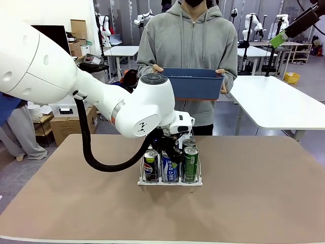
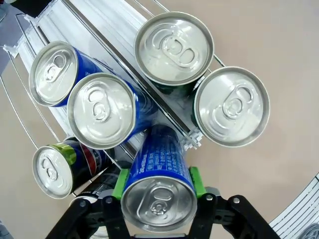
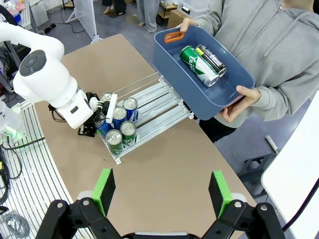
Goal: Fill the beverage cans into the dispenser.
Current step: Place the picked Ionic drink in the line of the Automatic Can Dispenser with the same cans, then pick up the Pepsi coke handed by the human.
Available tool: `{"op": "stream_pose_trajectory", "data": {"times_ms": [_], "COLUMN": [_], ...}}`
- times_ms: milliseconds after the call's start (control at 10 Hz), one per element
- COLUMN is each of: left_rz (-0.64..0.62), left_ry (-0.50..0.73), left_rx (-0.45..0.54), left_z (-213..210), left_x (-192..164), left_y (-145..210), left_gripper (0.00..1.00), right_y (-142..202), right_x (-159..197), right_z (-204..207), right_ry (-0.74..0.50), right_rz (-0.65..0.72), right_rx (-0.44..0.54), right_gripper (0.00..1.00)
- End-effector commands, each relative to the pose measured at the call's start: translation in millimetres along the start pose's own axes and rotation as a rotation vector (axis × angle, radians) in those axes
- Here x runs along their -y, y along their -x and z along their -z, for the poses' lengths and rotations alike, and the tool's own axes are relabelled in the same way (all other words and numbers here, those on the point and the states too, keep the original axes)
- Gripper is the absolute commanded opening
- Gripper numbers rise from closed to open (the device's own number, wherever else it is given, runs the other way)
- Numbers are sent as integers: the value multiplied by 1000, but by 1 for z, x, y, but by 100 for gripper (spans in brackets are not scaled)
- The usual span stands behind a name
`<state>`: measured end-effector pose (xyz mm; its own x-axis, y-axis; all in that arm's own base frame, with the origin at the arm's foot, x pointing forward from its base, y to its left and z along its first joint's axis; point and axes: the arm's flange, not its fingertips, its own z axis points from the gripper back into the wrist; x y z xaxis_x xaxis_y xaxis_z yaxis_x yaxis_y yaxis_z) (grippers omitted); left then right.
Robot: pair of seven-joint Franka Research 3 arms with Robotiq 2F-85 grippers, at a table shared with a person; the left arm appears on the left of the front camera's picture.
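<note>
Blue can in left hand

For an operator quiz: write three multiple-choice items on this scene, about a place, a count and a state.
1. Where is the blue bin? A on a shelf; B in the person's hands; C on the floor.
2. How many cans lie in the bin? A two; B four; C none.
3. The left tool is: A open, empty; B shut on a blue can; C shut on nothing.
Answers: B, both hands grip the bin's ends; A, a green can and a dark can lie inside; B, its green pads clamp the blue can's sides.
</note>
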<state>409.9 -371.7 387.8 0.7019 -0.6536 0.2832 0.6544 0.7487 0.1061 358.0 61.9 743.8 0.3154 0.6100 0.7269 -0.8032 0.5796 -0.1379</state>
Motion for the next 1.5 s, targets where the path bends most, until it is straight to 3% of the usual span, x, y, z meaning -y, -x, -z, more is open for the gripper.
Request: {"op": "stream_pose_trajectory", "data": {"times_ms": [0,100,200,300,500,600,1100,1200,1400], "left_rz": [-22,-22,-16,-26,-24,-13,-20,12,90], "left_ry": [-26,-54,-70,-84,-79,-51,-50,77,182], "left_rx": [44,72,105,135,190,122,134,74,112], "left_z": [-13,-24,-34,-42,-59,-52,-51,-75,-116], "left_x": [4,8,13,17,26,12,15,13,-17], "left_y": [3,8,13,19,33,10,16,32,41], "left_gripper": [77,97,79,100,99,99,98,99,99], "right_y": [0,0,0,0,0,0,0,0,0], "right_x": [1,1,1,1,1,1,1,1,1], "right_z": [0,0,0,0,0,0,0,0,0], "right_ry": [5,5,5,5,5,5,5,5,5], "right_rz": [-3,-3,-3,-3,-3,-3,-3,-3,-3], "right_rx": [-6,-6,-6,-6,-6,-6,-6,-6,-6], "right_gripper": [100,100,100,100,100,100,100,100,100]}}
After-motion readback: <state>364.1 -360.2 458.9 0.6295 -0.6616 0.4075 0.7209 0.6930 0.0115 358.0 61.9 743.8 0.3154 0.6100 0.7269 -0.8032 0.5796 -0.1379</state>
